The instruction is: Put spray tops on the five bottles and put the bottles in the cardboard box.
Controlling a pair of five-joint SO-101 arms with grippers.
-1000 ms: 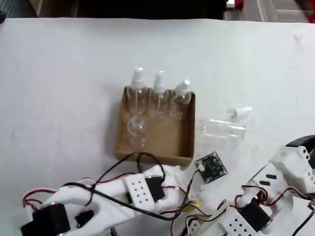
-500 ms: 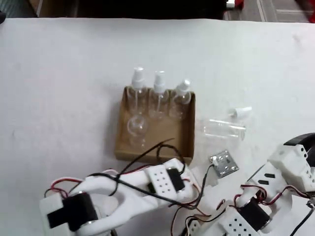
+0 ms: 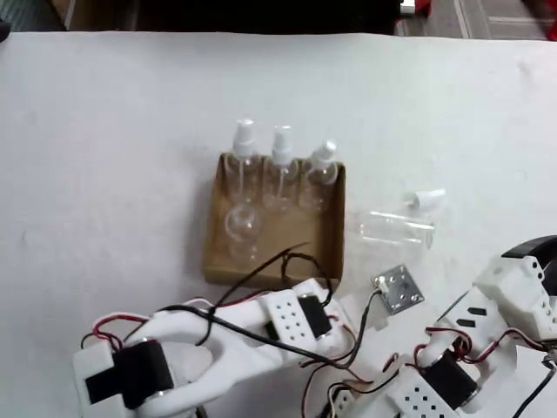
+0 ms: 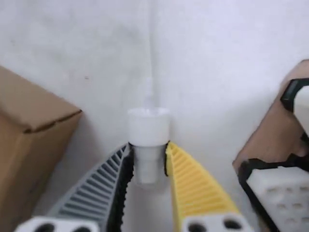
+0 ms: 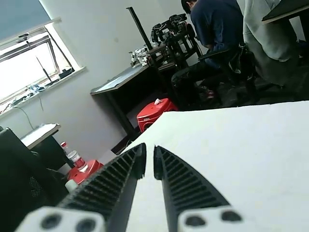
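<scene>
Partly hidden, spray top in left end effector, tube blurred.

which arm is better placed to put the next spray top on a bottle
Left. The left gripper holds a spray top beside the cardboard box; the right gripper is empty and points off into the room.

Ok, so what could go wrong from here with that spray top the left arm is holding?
The left jaws pinch the spray top only at their tips, so it might twist or slip. Its thin tube sticks out ahead and could miss a bottle neck. The uncapped bottle lies on its side beside the cardboard box, so it may roll when touched.
</scene>
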